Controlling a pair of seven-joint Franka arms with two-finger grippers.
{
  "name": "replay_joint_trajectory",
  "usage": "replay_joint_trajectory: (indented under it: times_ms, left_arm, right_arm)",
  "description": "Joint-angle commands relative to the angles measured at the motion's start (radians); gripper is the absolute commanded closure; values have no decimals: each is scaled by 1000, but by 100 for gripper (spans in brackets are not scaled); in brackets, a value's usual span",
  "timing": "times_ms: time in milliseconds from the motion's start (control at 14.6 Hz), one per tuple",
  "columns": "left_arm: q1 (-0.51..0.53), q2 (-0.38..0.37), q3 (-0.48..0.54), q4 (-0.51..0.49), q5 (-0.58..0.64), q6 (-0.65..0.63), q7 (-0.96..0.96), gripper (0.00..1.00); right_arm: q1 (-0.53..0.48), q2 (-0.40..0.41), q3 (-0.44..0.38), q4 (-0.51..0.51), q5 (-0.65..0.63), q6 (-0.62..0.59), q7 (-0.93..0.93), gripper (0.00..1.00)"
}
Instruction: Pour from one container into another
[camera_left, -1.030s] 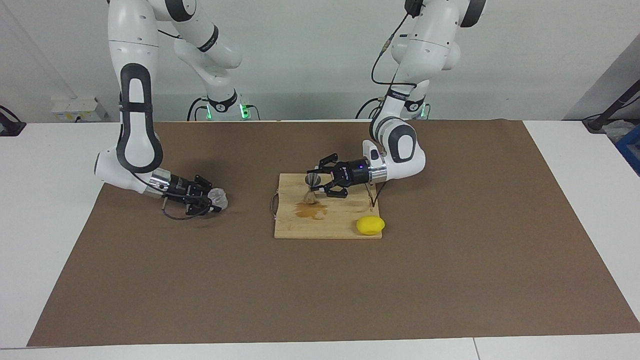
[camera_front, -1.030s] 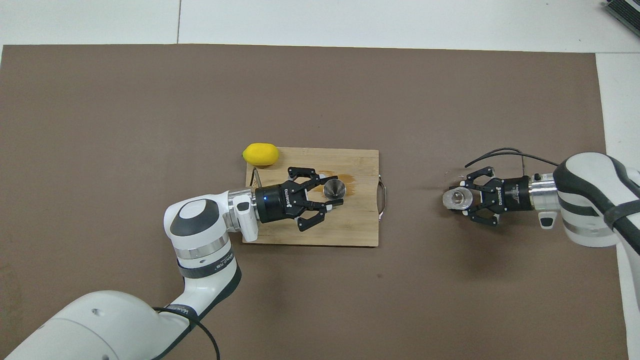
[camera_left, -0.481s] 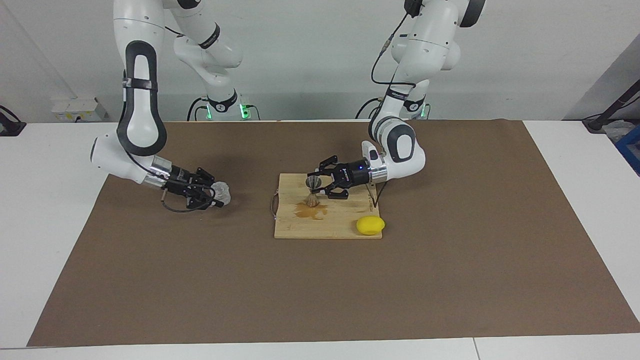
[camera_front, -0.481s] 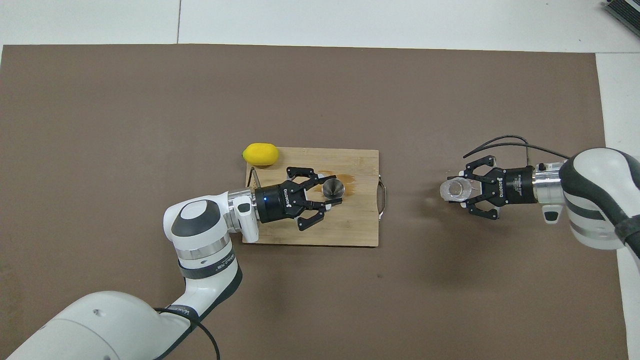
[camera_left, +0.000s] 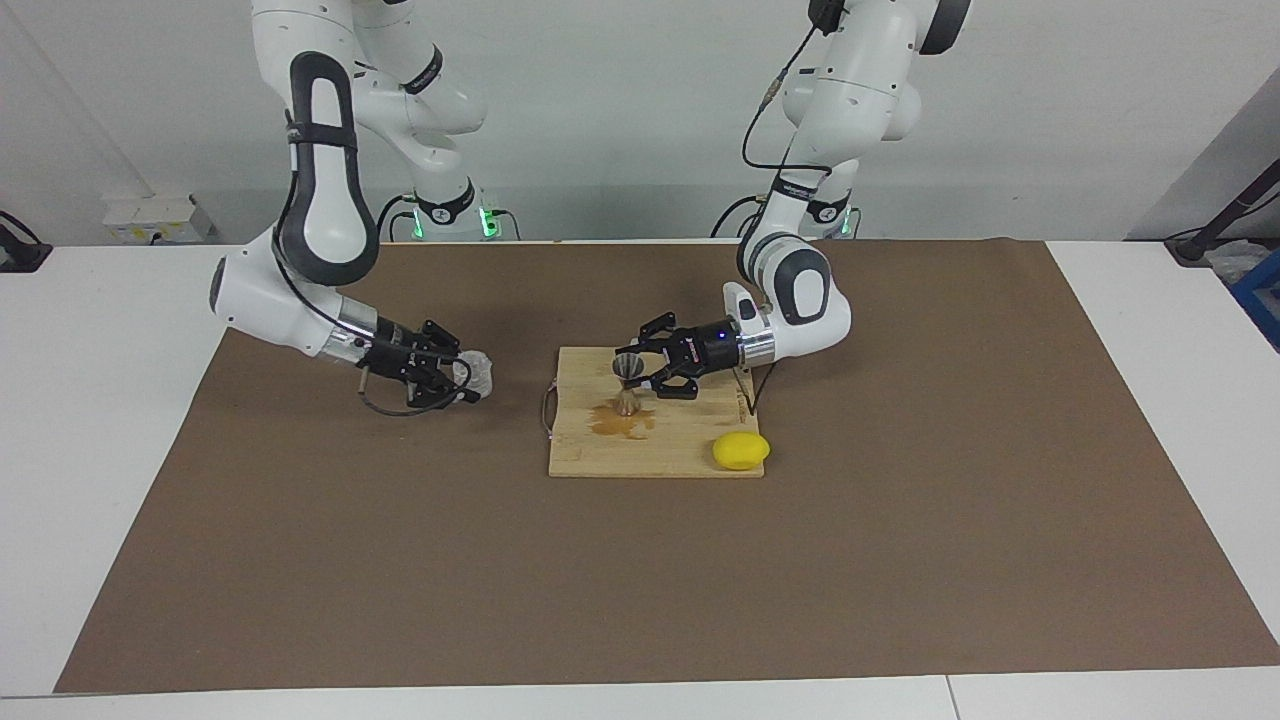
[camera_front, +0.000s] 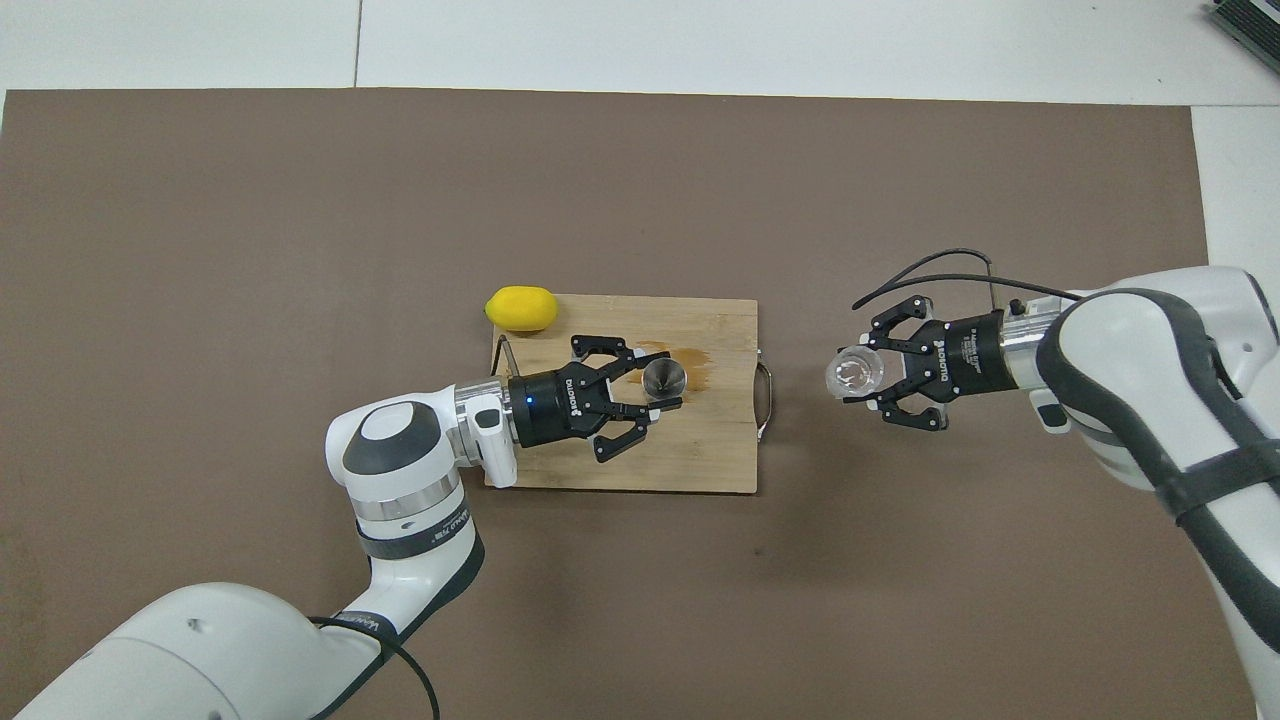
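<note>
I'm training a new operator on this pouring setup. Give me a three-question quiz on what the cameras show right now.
1. True or false: the left gripper holds the metal jigger upright on the cutting board.
2. What does the right gripper hold?
A. the lemon
B. the glass tumbler
C. nothing
3. Fill in: the lemon lies at the board's corner toward the ____ arm's end of the table.

Key
1. True. Its fingertips close on the jigger's wide upper cup, beside a brown stain.
2. B. It holds the glass tumbler over the brown mat, not yet over the board.
3. left
</note>
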Motion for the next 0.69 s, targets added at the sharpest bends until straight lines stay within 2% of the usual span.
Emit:
replay_joint_trajectory:
  times_ms: [0, 69, 137, 343, 618]
  left_arm:
    - [-22, -22, 13, -22, -32, 23, 25, 46]
    - [-22, -22, 13, -22, -32, 27, 25, 31]
    - [-22, -22, 13, -22, -32, 30, 23, 0]
    - [-19, -25, 13, -34, -32, 26, 23, 0]
    - [-4, -35, 16, -71, -30, -9, 23, 0]
  right_arm:
    - [53, -12, -3, 27, -49, 24, 103, 100]
    - [72, -15, -3, 39, -67, 31, 141, 100]
    - [95, -16, -1, 48, -85, 51, 182, 100]
    - [167, -15, -1, 78, -139, 103, 288, 100]
    - [213, -13, -1, 116, -193, 113, 397, 100]
